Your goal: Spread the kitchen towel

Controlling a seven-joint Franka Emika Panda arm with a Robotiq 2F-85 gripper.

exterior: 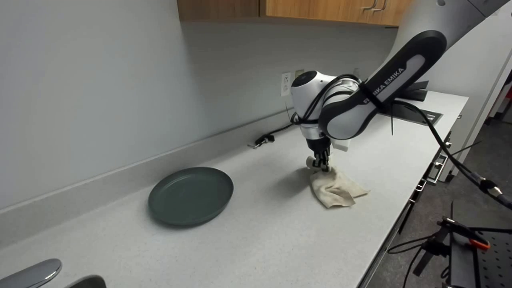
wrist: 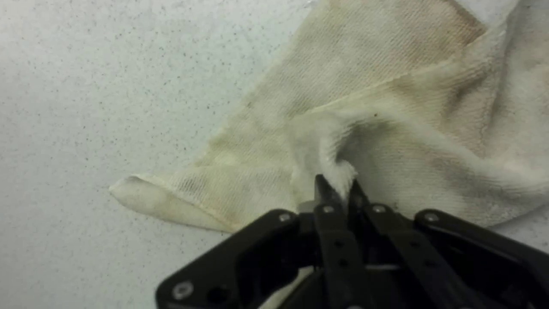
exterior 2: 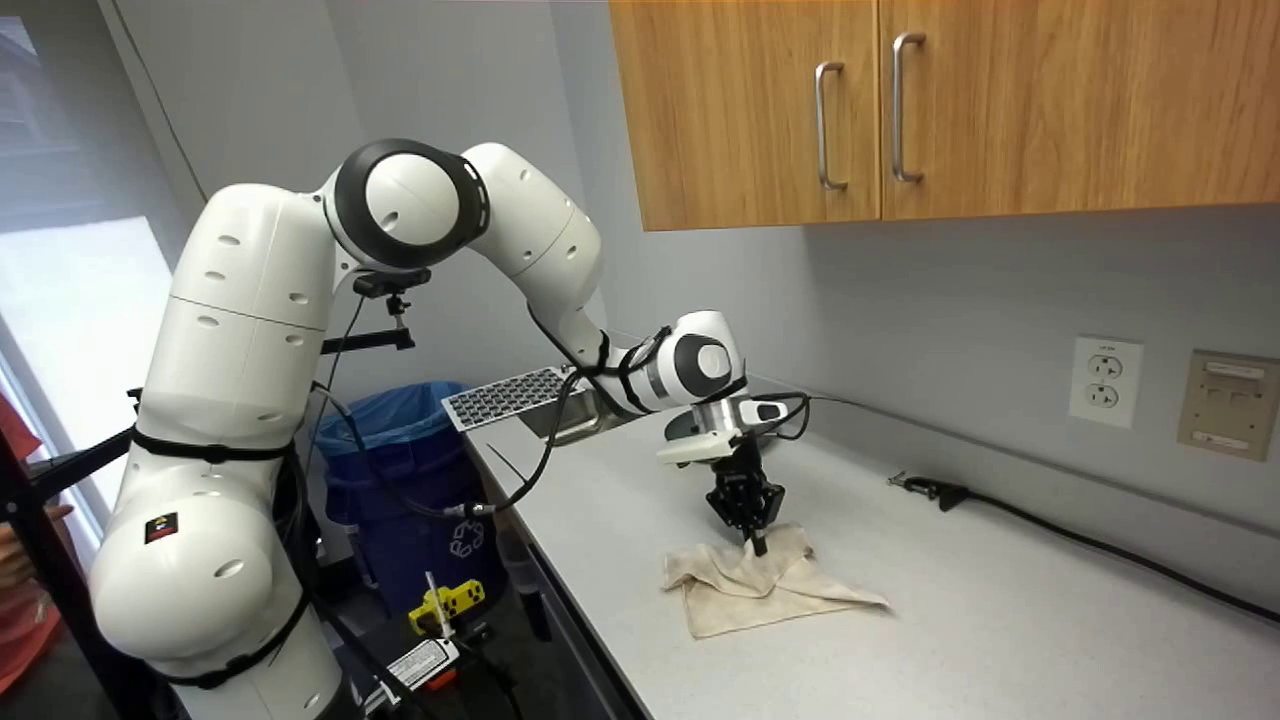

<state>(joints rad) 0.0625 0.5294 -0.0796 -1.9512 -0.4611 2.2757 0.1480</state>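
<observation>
The kitchen towel (exterior: 338,191) is a beige cloth with brownish blotches, lying rumpled on the counter below my hand in both exterior views. In the wrist view the towel (wrist: 253,146) spreads flat toward the upper left, while its right part is folded over and wrinkled. One small corner curls up at the lower left. My gripper (wrist: 337,184) points down and pinches a raised fold of the cloth between its narrow fingertips. In an exterior view the gripper (exterior 2: 756,545) reaches down into the towel (exterior 2: 735,608); the cloth directly behind the fingers is hidden.
A round dark green plate (exterior: 191,196) rests on the counter (exterior: 256,240) by the wall. A black cable with a clamp (exterior 2: 935,490) lies along the backsplash. Wooden cabinets (exterior 2: 1000,110) hang above. A faucet (exterior: 34,274) shows at a corner, and a blue bin (exterior 2: 405,500) stands beyond the counter's edge.
</observation>
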